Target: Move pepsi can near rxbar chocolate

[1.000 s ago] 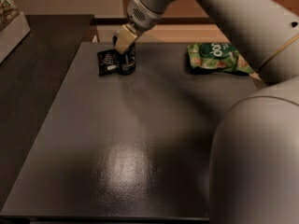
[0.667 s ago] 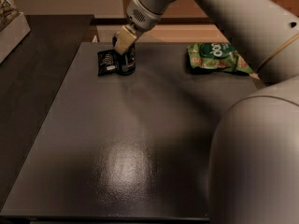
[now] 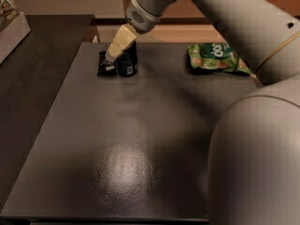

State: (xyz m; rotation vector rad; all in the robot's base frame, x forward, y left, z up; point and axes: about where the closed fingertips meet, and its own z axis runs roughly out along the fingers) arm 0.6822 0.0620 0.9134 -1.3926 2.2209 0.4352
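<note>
Gripper (image 3: 115, 49) upper left of frame, tip against upper left side of pepsi can (image 3: 128, 64); gripper open. Rxbar chocolate (image 3: 106, 66) lies just beside can, frame-left.

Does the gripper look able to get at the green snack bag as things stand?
Probably yes. The gripper is at the pepsi can, beside the rxbar chocolate. The green snack bag lies alone further right, uncovered, with nothing between them.
</note>
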